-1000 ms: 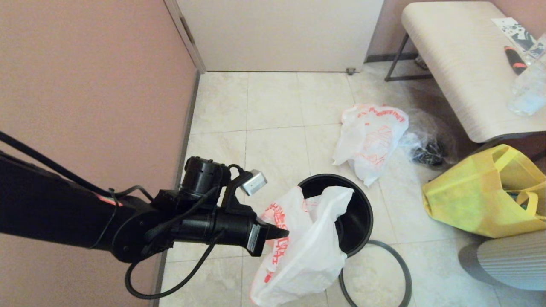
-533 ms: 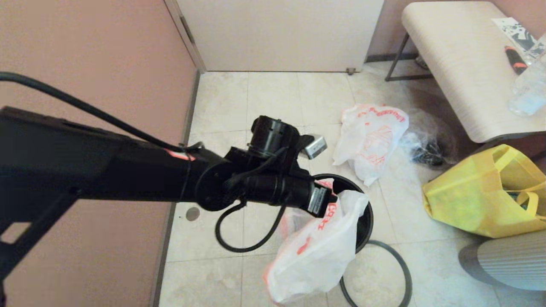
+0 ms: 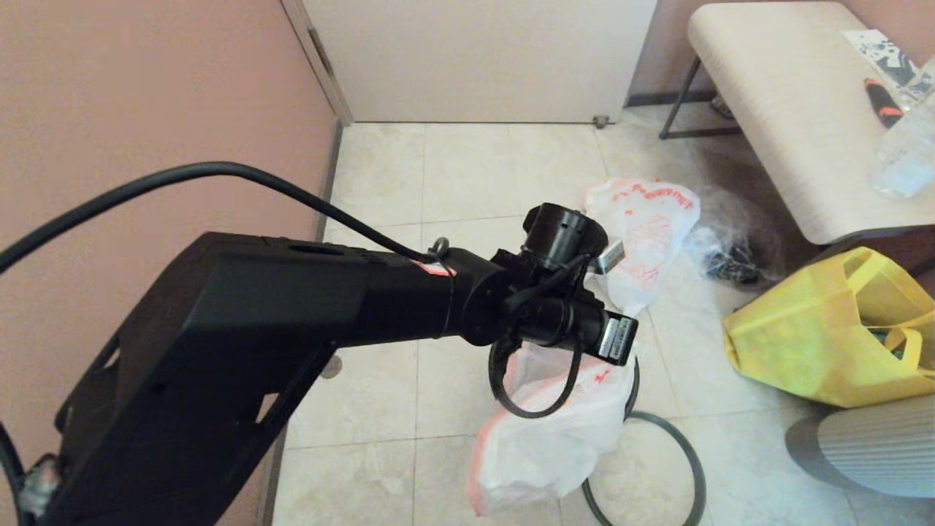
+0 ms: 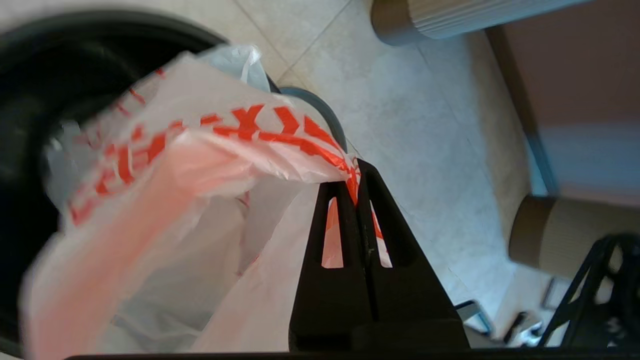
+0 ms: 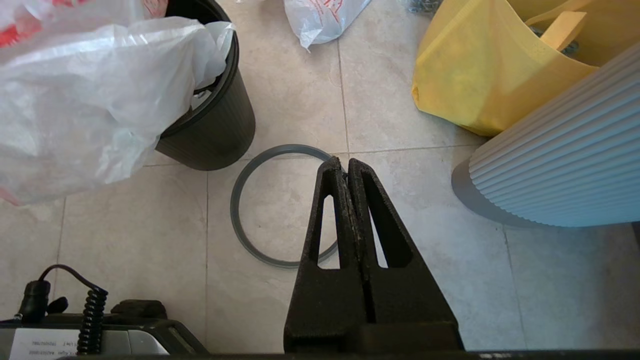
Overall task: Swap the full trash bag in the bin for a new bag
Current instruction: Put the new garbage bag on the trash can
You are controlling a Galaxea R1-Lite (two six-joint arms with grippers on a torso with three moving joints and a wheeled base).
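The left gripper hung over the bin with its two fingers pressed together on a red-printed edge of the new bag, so the bag was pinched and carried by that fold alone. From the pinch, the thin white plastic spread across the bin's mouth and draped down the bin's outer side, on the side nearer the robot. Part of it lay over the rim and into the glossy black inside (how far down it reached could not be seen). The bin stood upright on the tiled floor, and its loose grey hoop lay flat on the tiles just beside its base, off the rim. The full trash bag lay on the floor beyond the bin, out of it and apart from it, with a clear bag of dark items close against its right side. A yellow tote sat well off to the bin's right. The right gripper was parked above the hoop next to the bin, fingers closed together with nothing between them.
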